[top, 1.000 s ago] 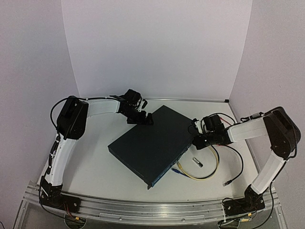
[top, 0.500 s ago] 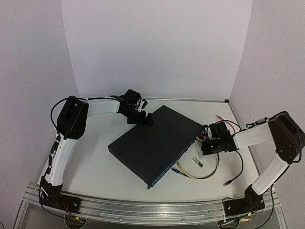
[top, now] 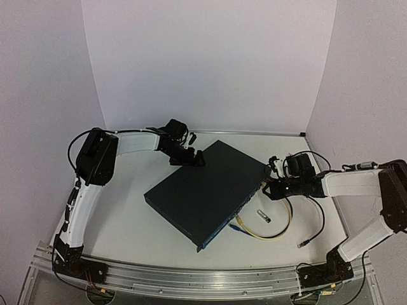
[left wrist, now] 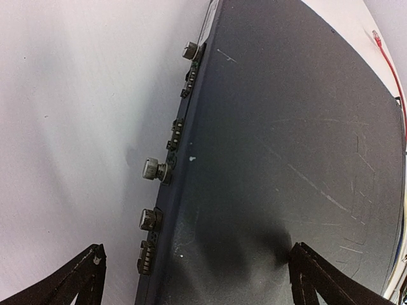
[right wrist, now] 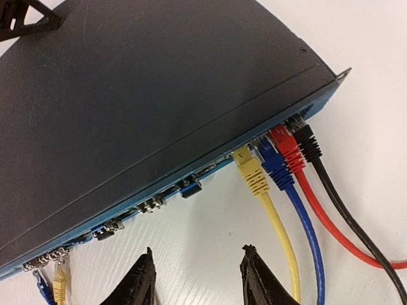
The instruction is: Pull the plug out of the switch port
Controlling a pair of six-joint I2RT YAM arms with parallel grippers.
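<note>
Switch [top: 206, 190] lies flat and diagonal at mid-table [top: 127, 210]. Left gripper [left wrist: 197, 279] sits at its far-left edge, fingers wide apart: one over the table, the other over the top panel. Along the socket face on the right, the yellow plug [right wrist: 251, 173], blue plug [right wrist: 275, 166], red plug [right wrist: 287, 149] and black plug [right wrist: 306, 141] sit side by side in their ports. Right gripper [right wrist: 198, 270] hovers just beside that face, fingers apart, gripping nothing.
</note>
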